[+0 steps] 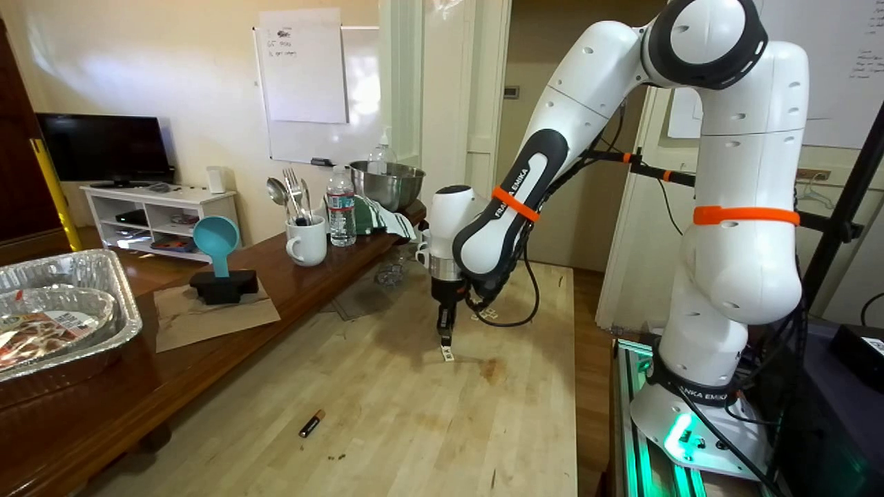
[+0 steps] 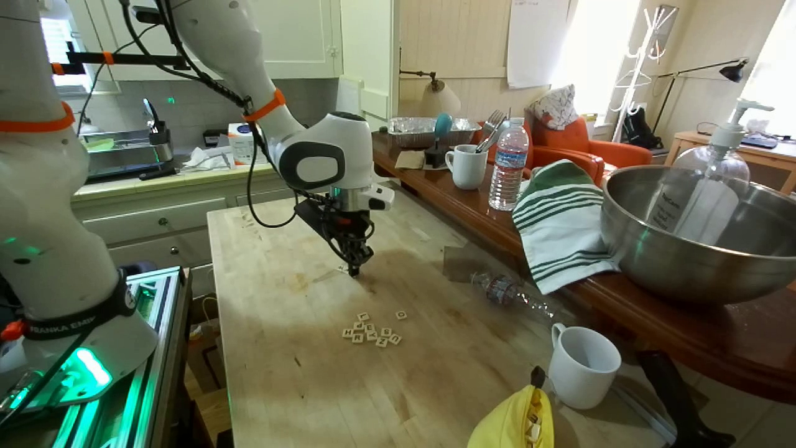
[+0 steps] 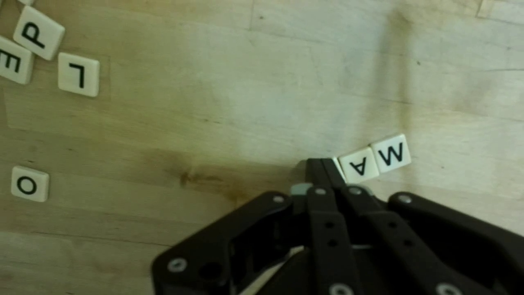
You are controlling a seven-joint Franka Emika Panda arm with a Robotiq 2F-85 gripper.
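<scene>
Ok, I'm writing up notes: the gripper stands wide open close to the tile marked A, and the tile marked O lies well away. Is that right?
Not quite: the gripper is shut, not open; the wrist view shows its jaws together. It is close to the tile marked A, and the tile marked O lies well away.
</scene>
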